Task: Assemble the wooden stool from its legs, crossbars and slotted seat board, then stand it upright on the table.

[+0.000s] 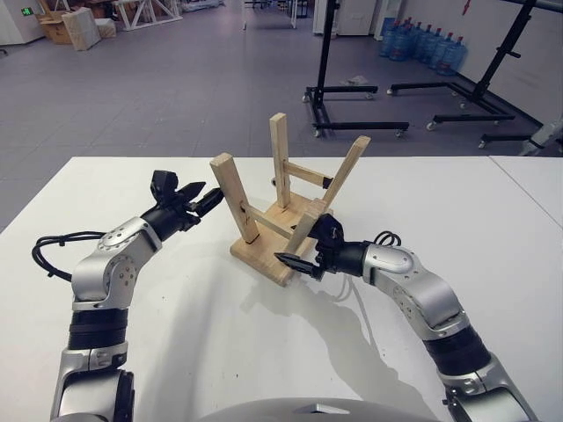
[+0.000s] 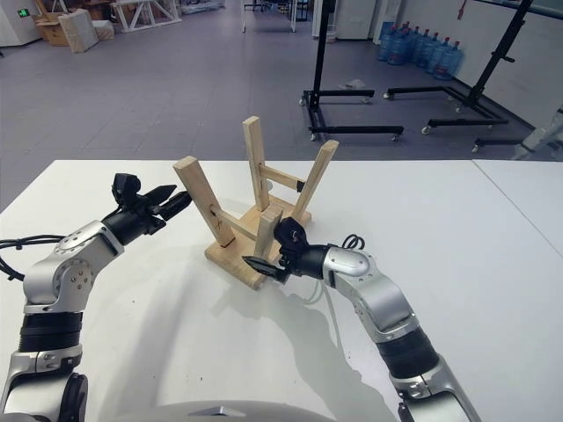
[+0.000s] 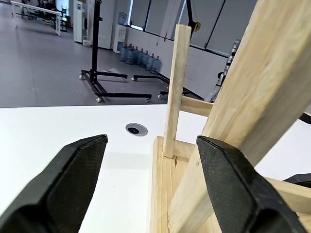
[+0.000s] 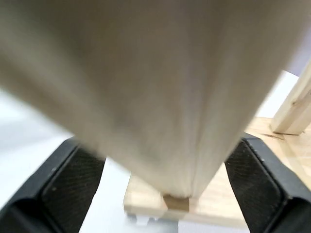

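**Desk:** Where does the build stand?

**Caption writer:** Nearest, the right gripper straddles a front leg, jaws apart. The wooden stool sits inverted on the white table, seat board down. The left gripper hovers unclenched beside another leg.

**Desk:** Next?

**Caption writer:** Likely clamping both legs and flipping it upright. The stool shows no legible print, and the far green sign is unreadable.

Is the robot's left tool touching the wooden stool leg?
Cannot tell. In the left wrist view one finger of the left tool overlaps the leg, hiding any gap; the other stands clear.
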